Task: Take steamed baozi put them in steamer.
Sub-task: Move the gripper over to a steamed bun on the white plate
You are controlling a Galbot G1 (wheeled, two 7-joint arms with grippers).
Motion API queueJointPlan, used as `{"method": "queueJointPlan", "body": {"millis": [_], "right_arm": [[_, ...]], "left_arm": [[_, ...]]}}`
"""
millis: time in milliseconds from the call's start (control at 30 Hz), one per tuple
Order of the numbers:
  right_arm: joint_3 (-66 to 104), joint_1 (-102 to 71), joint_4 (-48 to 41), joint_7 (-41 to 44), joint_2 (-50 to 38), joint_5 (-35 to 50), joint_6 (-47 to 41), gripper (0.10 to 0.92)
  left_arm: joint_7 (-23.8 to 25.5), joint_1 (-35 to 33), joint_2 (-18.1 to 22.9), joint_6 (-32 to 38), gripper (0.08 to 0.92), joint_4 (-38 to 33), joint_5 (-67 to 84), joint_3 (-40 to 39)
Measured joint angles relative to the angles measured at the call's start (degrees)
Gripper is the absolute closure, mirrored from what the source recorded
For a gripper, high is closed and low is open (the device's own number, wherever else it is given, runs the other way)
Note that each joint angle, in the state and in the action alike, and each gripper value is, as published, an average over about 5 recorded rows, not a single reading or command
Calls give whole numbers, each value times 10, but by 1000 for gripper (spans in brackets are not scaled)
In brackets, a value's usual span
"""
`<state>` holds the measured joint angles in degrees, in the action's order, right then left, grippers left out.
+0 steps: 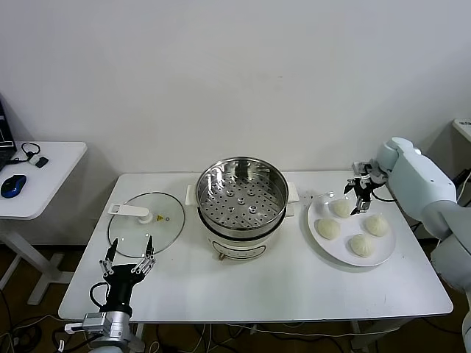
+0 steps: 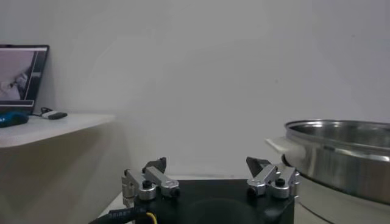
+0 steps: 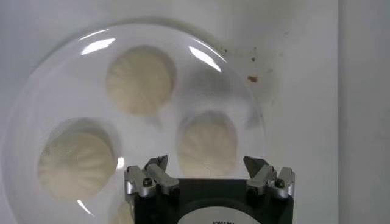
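White wall and a white table (image 1: 294, 290) fill your view, with a second small desk (image 1: 44, 180) off to your left carrying a blue mouse (image 1: 12, 185).

Your right gripper (image 1: 358, 197) hangs over the far edge of the white plate (image 1: 324, 246), jaws spread wide and holding nothing. From the right wrist view, one bun (image 3: 207, 145) sits directly below the gap between the jaws, with both fingertips (image 3: 157, 164) standing clear of it on either side. Another bun (image 3: 140, 79) lies farther out beyond the jaws, a third (image 3: 76, 163) sits off to one side, and only a sliver of a fourth (image 3: 124, 213) shows beside the gripper body. All four buns (image 1: 352, 227) are on the plate, none touching its neighbour.

Your steamer (image 1: 241, 202) stands at the middle of the table, well apart from the right jaws, uncovered, its perforated tray (image 1: 243, 202) bare. Its glass lid (image 1: 146, 224) lies flat on the table beside it.

Your left gripper (image 1: 128, 266) is parked at the near table edge, just short of the lid, jaws wide apart and empty; the steamer's steel wall (image 2: 341, 155) shows off to one side of them.
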<state>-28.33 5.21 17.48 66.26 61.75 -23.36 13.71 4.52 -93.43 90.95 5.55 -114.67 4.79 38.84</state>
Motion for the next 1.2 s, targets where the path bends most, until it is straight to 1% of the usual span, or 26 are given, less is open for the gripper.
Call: {"method": "queueJointPlan", "body": {"millis": [367, 667, 767, 933, 1200], "right_arm": [[58, -9, -38, -23, 21, -61, 7, 203], [95, -10, -56, -34, 34, -92, 3, 211], [103, -10, -60, -35, 37, -98, 1, 240], [113, -11, -65, -36, 39, -106, 0, 319], [123, -13, -65, -35, 37, -110, 2, 348]], "left_arm": [[0, -8, 0, 5, 177, 1, 5, -2], [0, -13, 0, 6, 177, -1, 10, -2], [0, -13, 0, 6, 177, -2, 10, -2], [-1, -15, 0, 6, 177, -2, 11, -2], [-1, -17, 0, 6, 177, -2, 14, -2]]}}
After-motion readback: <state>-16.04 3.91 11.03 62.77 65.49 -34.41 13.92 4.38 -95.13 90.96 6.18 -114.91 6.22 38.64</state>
